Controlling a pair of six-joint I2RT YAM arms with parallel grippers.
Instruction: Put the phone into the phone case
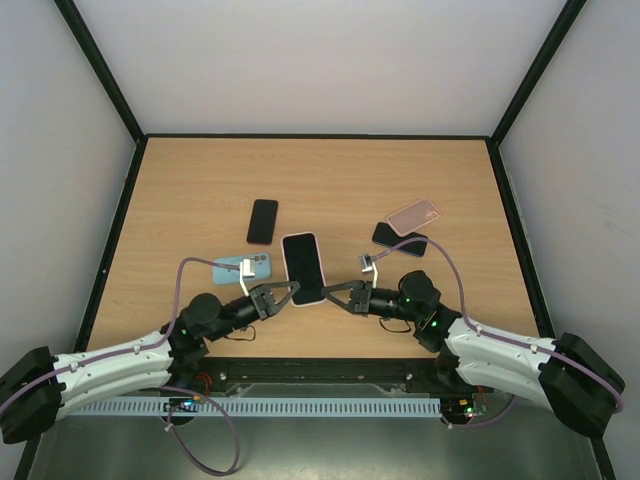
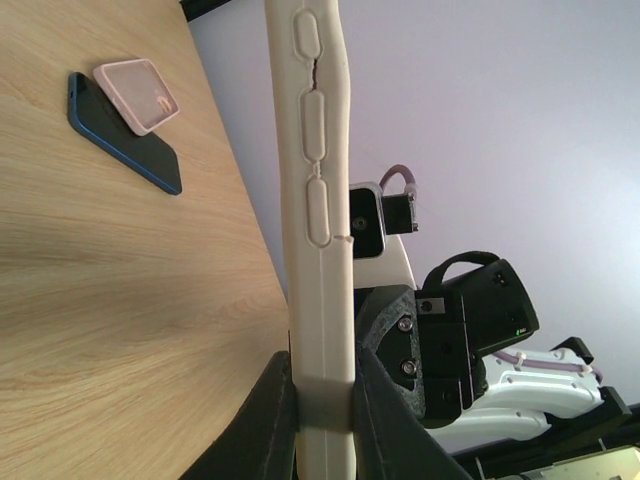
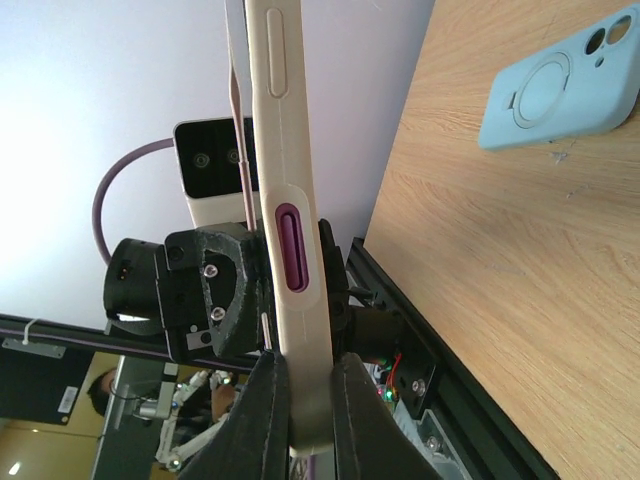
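A phone with a black screen and a cream case rim [image 1: 303, 266] is held off the table at the near middle, gripped by both arms at its near end. My left gripper [image 1: 283, 295] is shut on its left edge. In the left wrist view the cream edge [image 2: 318, 200] stands between the closed fingers of that gripper [image 2: 322, 405]. My right gripper [image 1: 335, 293] is shut on its right edge. In the right wrist view the edge with a purple button [image 3: 290, 200] sits between the fingers of that gripper [image 3: 300, 400].
A black phone [image 1: 262, 221] lies behind the held one. A light blue case [image 1: 243, 268] lies to its left and also shows in the right wrist view [image 3: 555, 80]. A pink case [image 1: 413, 214] rests on a dark blue phone [image 1: 399, 239] at the right.
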